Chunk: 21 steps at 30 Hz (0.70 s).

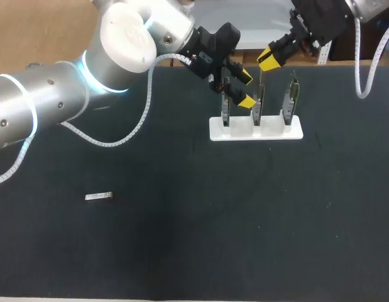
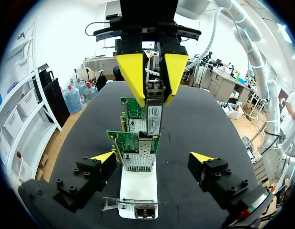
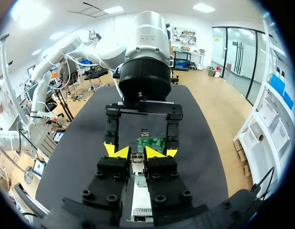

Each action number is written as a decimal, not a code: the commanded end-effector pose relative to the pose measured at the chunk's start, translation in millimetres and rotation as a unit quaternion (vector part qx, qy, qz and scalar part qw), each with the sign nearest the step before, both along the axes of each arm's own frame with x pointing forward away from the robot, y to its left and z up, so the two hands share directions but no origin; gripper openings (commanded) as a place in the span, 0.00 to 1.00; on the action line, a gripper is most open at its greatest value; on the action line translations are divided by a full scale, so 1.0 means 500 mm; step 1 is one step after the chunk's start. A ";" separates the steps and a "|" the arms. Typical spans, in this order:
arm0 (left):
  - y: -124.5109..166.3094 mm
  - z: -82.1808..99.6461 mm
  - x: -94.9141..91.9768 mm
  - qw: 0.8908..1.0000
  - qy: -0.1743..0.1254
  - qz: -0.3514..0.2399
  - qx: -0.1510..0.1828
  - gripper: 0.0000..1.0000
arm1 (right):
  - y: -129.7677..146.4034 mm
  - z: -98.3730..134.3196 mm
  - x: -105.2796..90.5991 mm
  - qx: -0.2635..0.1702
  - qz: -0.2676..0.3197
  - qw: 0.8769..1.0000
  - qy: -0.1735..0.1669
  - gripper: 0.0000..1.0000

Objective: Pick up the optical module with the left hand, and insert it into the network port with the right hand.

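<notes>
My right pincer point(image 3: 137, 153) is clenched on the optical module point(image 2: 153, 117), holding it over the middle card point(image 2: 130, 142) in the white stand point(image 1: 273, 131). The module's long axis is near upright, nose down at the port point(image 2: 139, 153). I'd keep it square to the opening and press straight down, gently. My left pincer point(image 2: 153, 156) hangs released, its fingers flanking the cards.

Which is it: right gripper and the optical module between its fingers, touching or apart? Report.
Touching. The left wrist view shows the right gripper with both yellow fingers pressed against the optical module from two sides.
</notes>
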<state>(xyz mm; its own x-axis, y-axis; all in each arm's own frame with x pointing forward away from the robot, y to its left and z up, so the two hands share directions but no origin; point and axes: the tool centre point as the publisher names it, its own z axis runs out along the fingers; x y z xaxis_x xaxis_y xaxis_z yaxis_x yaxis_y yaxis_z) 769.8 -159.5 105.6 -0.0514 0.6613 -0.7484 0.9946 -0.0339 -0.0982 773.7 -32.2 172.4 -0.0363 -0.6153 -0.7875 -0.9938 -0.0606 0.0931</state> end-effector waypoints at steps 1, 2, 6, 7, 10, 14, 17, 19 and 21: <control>-0.002 0.001 0.004 1.000 0.002 -0.001 0.003 1.00 | 0.000 -0.004 0.000 0.002 -0.002 1.000 0.000 0.00; -0.002 0.001 0.004 1.000 0.002 -0.001 0.003 1.00 | 0.000 -0.005 0.000 0.002 -0.002 1.000 0.000 0.00; -0.002 0.001 0.004 1.000 0.002 -0.001 0.003 1.00 | 0.000 -0.007 0.001 0.004 -0.003 1.000 0.001 0.00; -0.002 0.001 0.004 1.000 0.002 -0.001 0.003 1.00 | 0.000 -0.007 0.001 0.004 -0.003 1.000 0.001 0.00; -0.002 0.001 0.004 1.000 0.002 -0.001 0.003 1.00 | 0.000 -0.007 0.001 0.005 -0.002 1.000 -0.001 0.00; -0.002 0.001 0.004 1.000 0.002 -0.001 0.003 1.00 | -0.001 -0.005 0.002 0.008 -0.001 1.000 -0.005 0.00; -0.002 0.001 0.004 1.000 0.002 -0.001 0.003 1.00 | -0.001 -0.003 0.002 0.008 0.002 1.000 -0.010 0.00; -0.002 0.001 0.004 1.000 0.002 -0.001 0.003 1.00 | -0.001 -0.003 0.003 0.008 0.002 1.000 -0.010 0.00; -0.002 0.001 0.004 1.000 0.002 -0.001 0.003 1.00 | -0.001 -0.003 0.003 0.009 0.003 1.000 -0.011 0.00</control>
<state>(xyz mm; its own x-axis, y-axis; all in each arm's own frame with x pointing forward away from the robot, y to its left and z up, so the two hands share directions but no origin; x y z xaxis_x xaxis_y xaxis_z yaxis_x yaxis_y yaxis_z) 769.8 -159.5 105.6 -0.0513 0.6613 -0.7484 0.9946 -0.0339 -0.0981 775.8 -32.7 171.5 -0.0166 -0.6021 -0.7982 -0.9950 -0.0685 0.0724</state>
